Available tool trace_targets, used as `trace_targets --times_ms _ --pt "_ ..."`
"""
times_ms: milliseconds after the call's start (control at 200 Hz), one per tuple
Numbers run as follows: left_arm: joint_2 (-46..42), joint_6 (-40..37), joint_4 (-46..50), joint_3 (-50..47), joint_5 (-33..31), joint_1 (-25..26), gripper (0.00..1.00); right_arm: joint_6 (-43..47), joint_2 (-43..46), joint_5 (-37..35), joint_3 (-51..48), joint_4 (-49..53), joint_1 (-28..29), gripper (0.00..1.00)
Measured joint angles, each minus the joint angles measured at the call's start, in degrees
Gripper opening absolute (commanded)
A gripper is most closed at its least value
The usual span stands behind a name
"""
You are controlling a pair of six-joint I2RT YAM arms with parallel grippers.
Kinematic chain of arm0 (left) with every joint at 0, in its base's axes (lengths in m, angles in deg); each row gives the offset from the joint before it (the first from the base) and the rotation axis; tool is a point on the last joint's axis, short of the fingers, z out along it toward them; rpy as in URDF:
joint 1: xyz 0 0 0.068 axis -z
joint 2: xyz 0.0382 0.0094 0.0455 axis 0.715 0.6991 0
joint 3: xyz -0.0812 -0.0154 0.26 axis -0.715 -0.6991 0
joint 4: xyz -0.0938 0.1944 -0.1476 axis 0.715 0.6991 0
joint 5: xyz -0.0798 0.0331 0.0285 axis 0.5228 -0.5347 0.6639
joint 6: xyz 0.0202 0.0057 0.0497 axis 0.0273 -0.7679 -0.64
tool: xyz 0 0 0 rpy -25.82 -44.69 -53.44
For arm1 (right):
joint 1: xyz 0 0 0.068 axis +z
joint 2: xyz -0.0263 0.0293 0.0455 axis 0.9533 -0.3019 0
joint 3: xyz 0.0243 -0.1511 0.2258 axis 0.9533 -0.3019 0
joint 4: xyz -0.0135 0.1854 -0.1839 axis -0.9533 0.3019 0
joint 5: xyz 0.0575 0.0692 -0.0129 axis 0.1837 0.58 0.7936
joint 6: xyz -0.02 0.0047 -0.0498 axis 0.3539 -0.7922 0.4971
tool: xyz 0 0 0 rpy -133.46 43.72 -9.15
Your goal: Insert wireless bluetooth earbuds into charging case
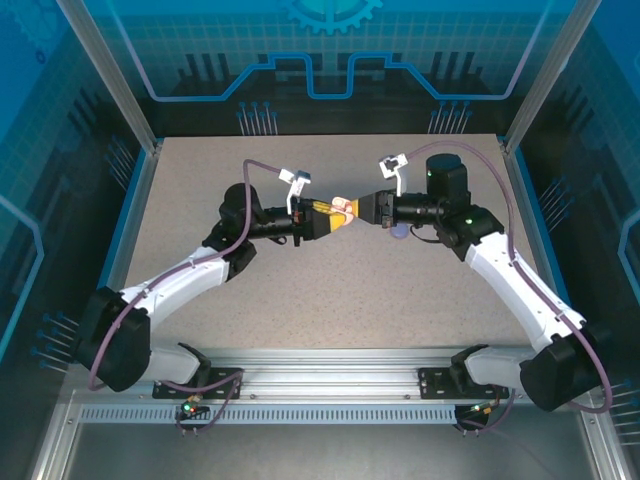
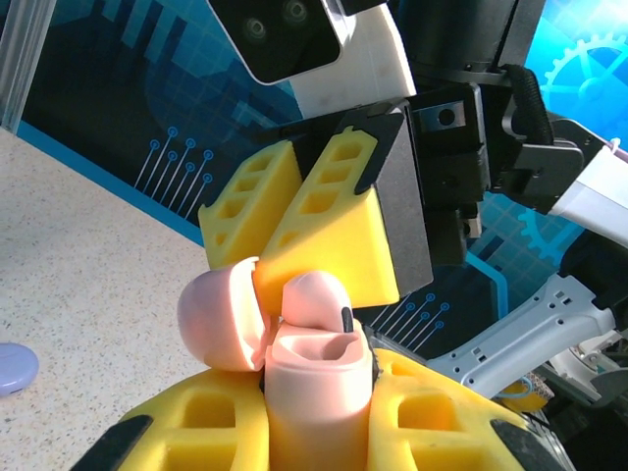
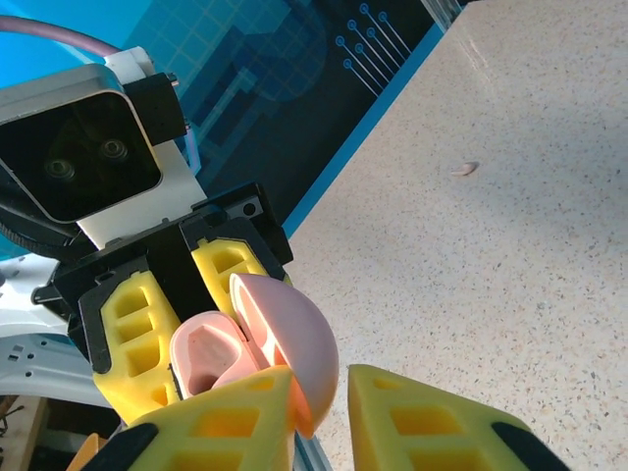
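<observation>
Speckled tabletop (image 1: 400, 290) below — left gripper (image 1: 338, 218) clamps the charging case (image 2: 319, 392), right gripper (image 3: 322, 388) barely parted, empty — we fear a nudge unseats the earbud (image 2: 312, 299).

Your left arm (image 1: 190, 275) and right arm (image 1: 510, 270) reach inward, tip to tip: left claw (image 1: 341, 217) clamped tight, right claw (image 1: 354, 208) narrowly parted.

- Two grippers are showing: left gripper (image 1: 338, 218), right gripper (image 1: 358, 208).
- One pink case (image 2: 319, 392) is showing.
- Two pale earbuds are showing: seated bud (image 2: 312, 294), loose bud (image 3: 463, 169).
- One purple disc (image 2: 12, 368) is showing.
</observation>
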Motion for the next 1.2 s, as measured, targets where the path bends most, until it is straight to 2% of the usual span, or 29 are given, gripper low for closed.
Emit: trace_targets --times_ms 300,465,510,570,705,835,1201 --pt "1.01 0.00 1.05 0.00 -1.84 0.00 0.00 0.07 -0.57 -3.85 0.24 1.49 0.42 0.00" --pt "1.68 -0.02 1.22 0.00 -2.95 0.00 0.00 -1.11 -1.11 -5.99 0.22 1.53 0.74 0.00" --pt "1.81 -0.13 1.53 0.00 -3.43 0.00 0.07 -1.57 -1.42 -6.49 0.17 1.40 0.79 0.00" --pt "2.01 -0.22 2.34 -0.02 -4.17 0.00 0.12 -2.45 -1.84 -7.39 -0.15 1.11 1.05 0.00" --pt "2.84 -0.96 4.11 -0.17 -5.75 0.02 0.33 -4.17 -2.47 -10.16 -1.66 0.09 1.66 0.00" --pt "3.30 -1.95 4.50 -1.88 -7.65 0.66 0.49 -6.03 -2.91 -12.92 -4.59 -1.84 2.51 0.00" --pt "3.08 -3.19 3.58 -9.20 -14.78 1.57 0.79 -10.51 -4.94 -19.26 -10.91 -4.68 2.89 0.00"
